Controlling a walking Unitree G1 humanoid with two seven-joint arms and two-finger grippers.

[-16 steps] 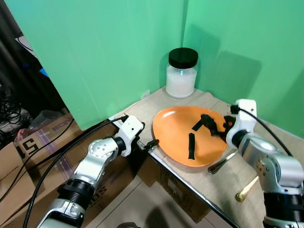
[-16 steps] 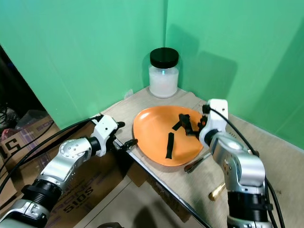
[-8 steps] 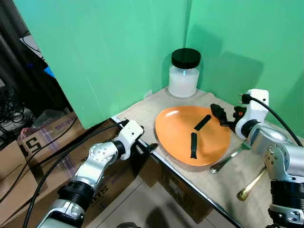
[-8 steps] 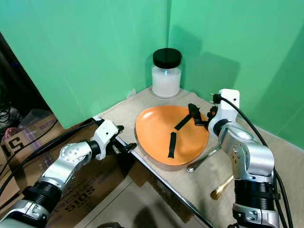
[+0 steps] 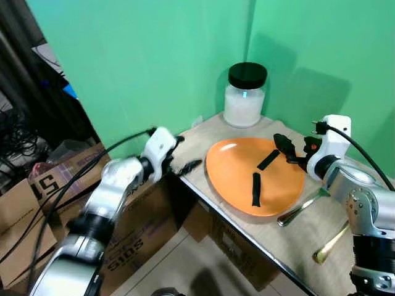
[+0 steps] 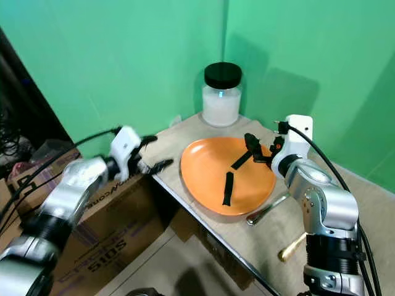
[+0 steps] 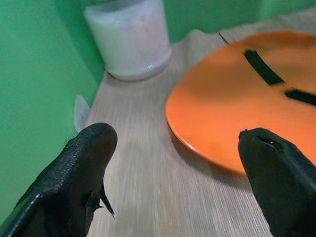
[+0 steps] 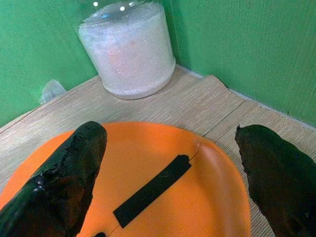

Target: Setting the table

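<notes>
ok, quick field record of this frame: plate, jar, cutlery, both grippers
plate: orange plate on the table near its front edge, two black strips on it
jar: clear jar of white contents, black lid, in the back corner behind the plate
cutlery: silver spoon and gold-handled utensil right of the plate
left gripper: open, low over the table's left end, facing the plate
right gripper: open, over the plate's far right rim

One plate [image 5: 237, 179]; one jar [image 5: 245, 95]; two utensils [image 5: 300, 208].
</notes>
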